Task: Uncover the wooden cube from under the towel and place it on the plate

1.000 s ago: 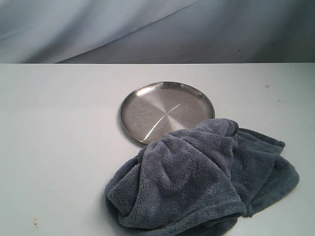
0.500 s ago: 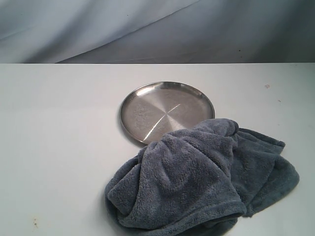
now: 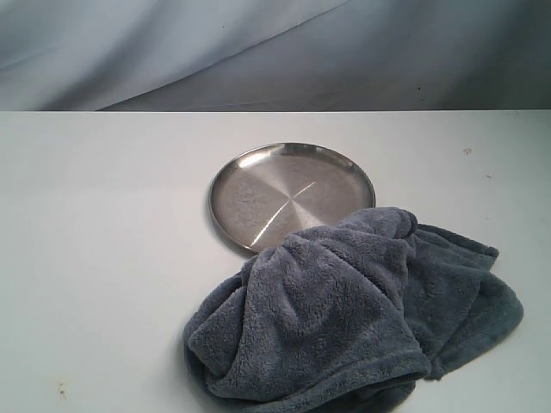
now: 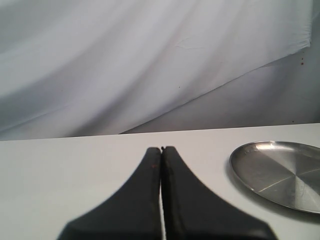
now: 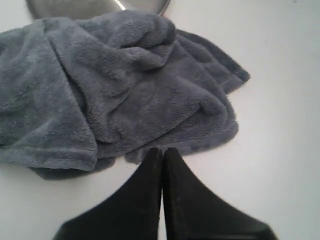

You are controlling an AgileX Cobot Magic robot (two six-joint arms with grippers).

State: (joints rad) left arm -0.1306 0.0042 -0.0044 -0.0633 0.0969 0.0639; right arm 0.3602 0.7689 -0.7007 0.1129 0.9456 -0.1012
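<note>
1. Nothing has shifted since a second ago; towel (image 3: 353, 318) and plate (image 3: 250, 185) lie unmoved on the table (image 3: 103, 258).
2. The towel is heaped at the plate's 5 o'clock, lapping its rim. The cube is hidden from me.
3. Left gripper (image 4: 161, 148) and right gripper (image 5: 162, 150) are pinched closed and empty, the right one near the towel's edge.

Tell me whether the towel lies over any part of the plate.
Yes, in the exterior view the towel is bunched over the near right rim of the plate, hiding that stretch of its edge.
</note>
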